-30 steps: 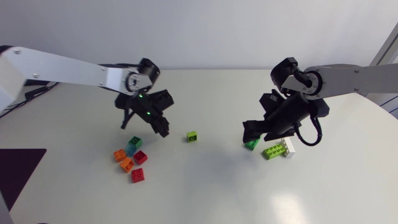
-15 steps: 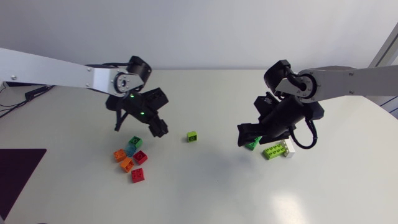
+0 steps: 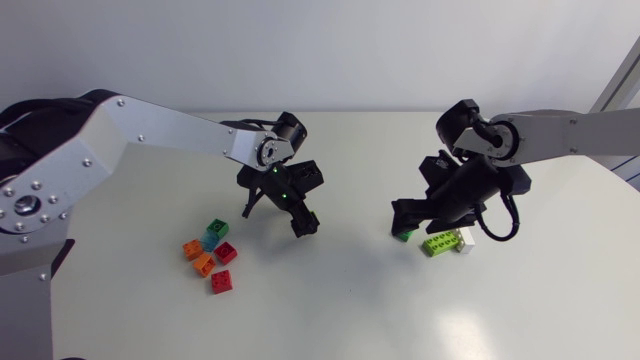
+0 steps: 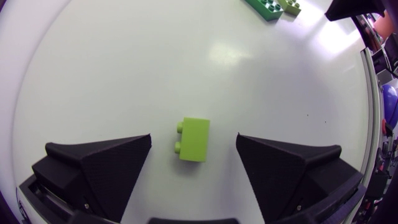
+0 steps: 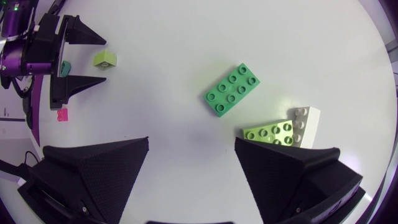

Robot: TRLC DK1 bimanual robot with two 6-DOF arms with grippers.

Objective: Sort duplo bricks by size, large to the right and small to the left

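left fingers (image 4: 99, 168) moved right, now spread astride small lime brick (image 4: 194, 139) | right fingers (image 5: 93, 171) spread, large green brick (image 5: 232, 90) ahead

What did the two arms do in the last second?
The left gripper swung right, away from the small-brick pile, and now stands open with the lone lime brick between its fingers, untouched. Nothing was gripped or released. The right gripper, open over the large bricks, barely shifted; all bricks stayed put.

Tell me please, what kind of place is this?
Probably a robotics lab or test bench: a left arm and a right arm extend over a plain white table, with toy bricks on it.
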